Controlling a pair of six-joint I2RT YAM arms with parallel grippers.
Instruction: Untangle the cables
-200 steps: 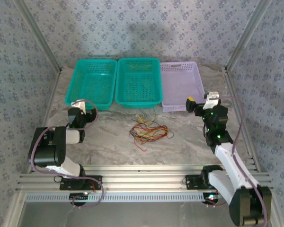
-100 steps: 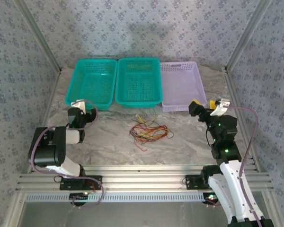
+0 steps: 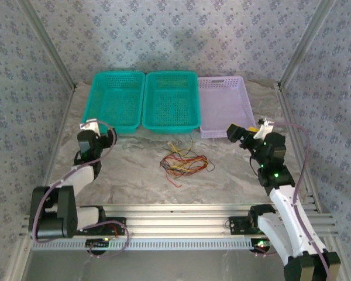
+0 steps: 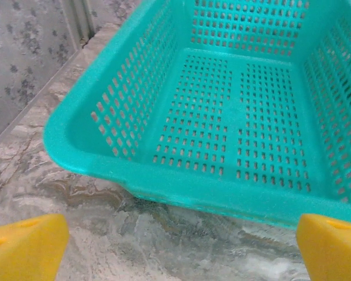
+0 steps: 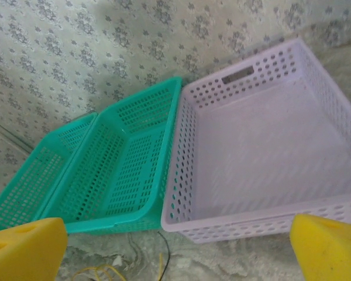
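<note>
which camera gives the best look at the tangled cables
Top external: the whole bundle of cables lies unobstructed on the table. Right wrist catches a few strands at its bottom edge; left wrist faces a teal basket.

No readable text, labels, brands or numbers anywhere: baskets, table, walls and arms carry no legible markings.
</note>
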